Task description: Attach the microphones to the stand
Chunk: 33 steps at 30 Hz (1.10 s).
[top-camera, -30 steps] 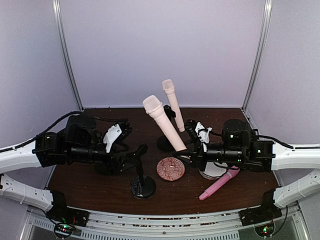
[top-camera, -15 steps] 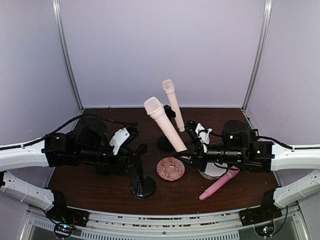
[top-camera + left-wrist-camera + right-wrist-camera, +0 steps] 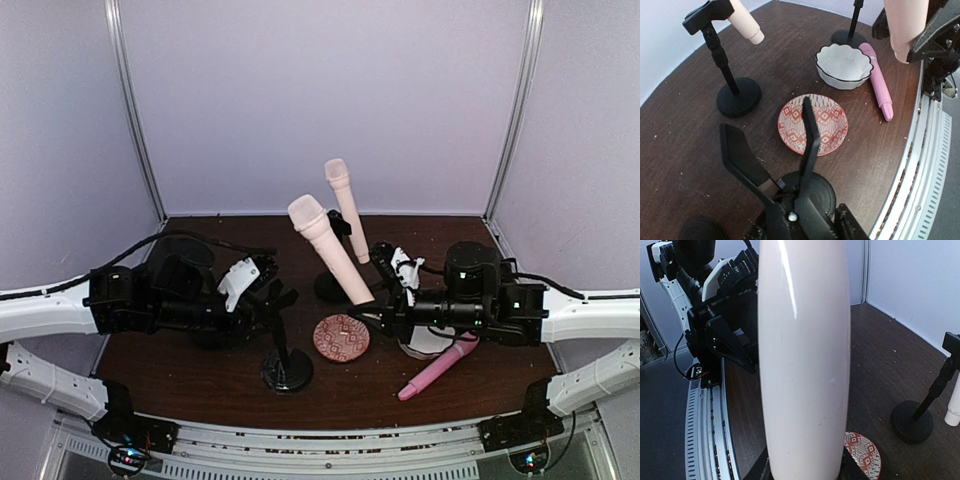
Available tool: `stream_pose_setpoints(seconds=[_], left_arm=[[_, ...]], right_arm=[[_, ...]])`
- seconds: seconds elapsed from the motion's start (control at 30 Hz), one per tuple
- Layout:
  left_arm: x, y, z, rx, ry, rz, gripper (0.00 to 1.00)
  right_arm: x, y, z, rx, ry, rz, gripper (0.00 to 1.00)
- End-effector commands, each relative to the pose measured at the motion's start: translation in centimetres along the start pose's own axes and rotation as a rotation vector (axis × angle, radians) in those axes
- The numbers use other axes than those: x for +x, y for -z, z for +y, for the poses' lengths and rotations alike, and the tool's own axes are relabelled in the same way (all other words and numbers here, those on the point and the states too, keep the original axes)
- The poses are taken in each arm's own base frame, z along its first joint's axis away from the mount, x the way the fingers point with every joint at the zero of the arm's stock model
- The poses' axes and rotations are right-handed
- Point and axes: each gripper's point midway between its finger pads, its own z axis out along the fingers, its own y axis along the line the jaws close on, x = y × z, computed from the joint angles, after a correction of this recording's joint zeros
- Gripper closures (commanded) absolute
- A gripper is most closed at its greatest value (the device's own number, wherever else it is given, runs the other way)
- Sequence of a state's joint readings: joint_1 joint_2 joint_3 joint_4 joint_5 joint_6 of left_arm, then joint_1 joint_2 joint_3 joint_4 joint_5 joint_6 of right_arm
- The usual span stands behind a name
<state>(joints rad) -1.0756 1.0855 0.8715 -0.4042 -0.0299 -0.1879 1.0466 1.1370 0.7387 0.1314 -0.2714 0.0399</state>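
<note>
The right gripper (image 3: 372,302) has its jaws closed on the lower handle end of one cream microphone (image 3: 328,252). They hold it just above the far right rim of the red patterned dish (image 3: 341,338). From the jaws the microphone slants up and to the left in the overhead view, its rounded head high over the counter (image 3: 200,385) behind the dish. The left gripper (image 3: 270,298) sits to the left of the dish at the top of the front stand (image 3: 286,370), whose round base stands just beside the dish's near left edge. Its jaws seem clamped on the base of the stand's clip (image 3: 808,137), though the fingers are mostly cut off at the bottom of the wrist view. The clip's two arms spread in a V with nothing between them, well apart from the held microphone. Behind the dish, the back stand (image 3: 739,96) carries the second cream microphone (image 3: 345,208), tilted with its head up. The pink microphone (image 3: 438,367) lies flat on the counter to the right of the dish, just beside the white bowl (image 3: 842,65), away from both sets of jaws.
</note>
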Motion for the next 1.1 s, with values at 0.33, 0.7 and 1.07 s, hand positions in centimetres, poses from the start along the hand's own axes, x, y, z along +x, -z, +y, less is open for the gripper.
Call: stream_pose_setpoints(seconds=[0.33,0.7,1.07], left_arm=[[-3.0,3.7,-2.9,0.138,-0.36,-0.344,1.0],[-2.8,3.4,-5.3,0.316,-0.394,-0.422,1.0],[-2.9,3.6,-6.5,0.407,-0.413,-0.461,1.0]], right_arm=[[1.3,-1.7,2.9,-0.205,0.082,-0.144,0.96],[0.4,-3.5,5.9,-0.386,0.1,-0.21,0.98],[3.7,-7.0,6.0,-0.418,0.082,-0.114,0.99]])
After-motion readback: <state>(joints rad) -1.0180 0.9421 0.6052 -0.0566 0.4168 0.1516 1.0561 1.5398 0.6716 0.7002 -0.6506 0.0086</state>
